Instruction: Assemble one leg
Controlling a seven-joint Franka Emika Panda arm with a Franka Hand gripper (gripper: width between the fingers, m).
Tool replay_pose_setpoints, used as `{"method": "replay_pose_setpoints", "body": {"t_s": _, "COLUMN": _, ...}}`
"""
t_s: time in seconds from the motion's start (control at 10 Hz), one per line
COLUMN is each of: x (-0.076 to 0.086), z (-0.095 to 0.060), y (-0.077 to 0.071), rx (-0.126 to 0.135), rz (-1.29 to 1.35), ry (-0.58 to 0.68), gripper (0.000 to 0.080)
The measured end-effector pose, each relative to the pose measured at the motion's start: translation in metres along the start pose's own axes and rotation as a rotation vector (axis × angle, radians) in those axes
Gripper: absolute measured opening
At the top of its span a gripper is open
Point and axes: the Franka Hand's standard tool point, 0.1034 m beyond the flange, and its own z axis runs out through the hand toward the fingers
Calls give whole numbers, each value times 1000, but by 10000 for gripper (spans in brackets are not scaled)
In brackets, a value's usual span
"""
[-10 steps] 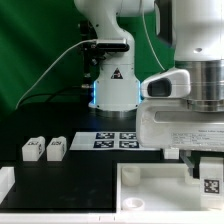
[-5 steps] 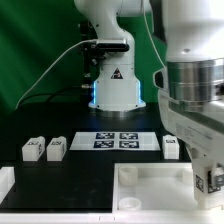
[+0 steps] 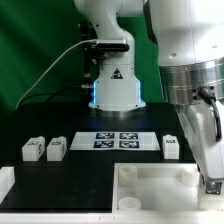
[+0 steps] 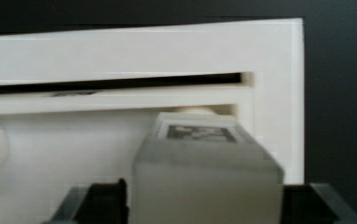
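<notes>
**While lowered over the tray: one leg in the grip**

Held upright between closed-in fingers of the gripper (image 4: 196,205) — the leg (image 4: 200,160), tags facing sideways, standing in the corner of the white tray (image 3: 150,185) at the exterior view's right. Looks light, rigid, smooth-sided, likely slippery; best pinched across flat flanks. Three spare legs (image 3: 43,150) on the table.

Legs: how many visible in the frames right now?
4. Two legs sit side by side at the exterior view's left. One leg lies right of the marker board. One leg is in the gripper and in the tray's corner. None seems hidden.
</notes>
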Motion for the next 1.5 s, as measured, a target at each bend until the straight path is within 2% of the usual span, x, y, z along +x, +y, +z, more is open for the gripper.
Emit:
{"method": "replay_pose_setpoints", "body": {"t_s": 0.1, "x": 0, "z": 0, "y": 0, "rx": 0, "rz": -14, "ry": 1, "gripper": 494}}
{"method": "replay_pose_setpoints", "body": {"t_s": 0.2, "x": -1, "z": 1, "y": 0, "rx": 2, "rz": -81, "ry": 3, "gripper": 616}}
{"method": "replay_pose_setpoints", "body": {"t_s": 0.3, "x": -6, "z": 3, "y": 2, "rx": 8, "rz": -174, "ry": 5, "gripper": 639}}
{"method": "replay_pose_setpoints", "body": {"t_s": 0.5, "x": -18, "z": 3, "y": 8, "rx": -17, "rz": -486, "ry": -1, "gripper": 648}}
{"method": "replay_pose_setpoints", "body": {"t_s": 0.8, "x": -11, "z": 4, "y": 7, "rx": -22, "rz": -817, "ry": 4, "gripper": 648}}
{"method": "replay_pose_setpoints", "body": {"t_s": 1.0, "x": -4, "z": 5, "y": 5, "rx": -59, "rz": -1159, "ry": 32, "gripper": 648}}
{"method": "replay_pose_setpoints", "body": {"t_s": 1.1, "x": -2, "z": 5, "y": 4, "rx": -69, "rz": -1305, "ry": 41, "gripper": 648}}
{"method": "replay_pose_setpoints", "body": {"t_s": 1.3, "x": -2, "z": 6, "y": 4, "rx": -69, "rz": -1278, "ry": 42, "gripper": 648}}
{"method": "replay_pose_setpoints", "body": {"t_s": 1.5, "x": -2, "z": 6, "y": 4, "rx": -63, "rz": -1180, "ry": 41, "gripper": 389}}
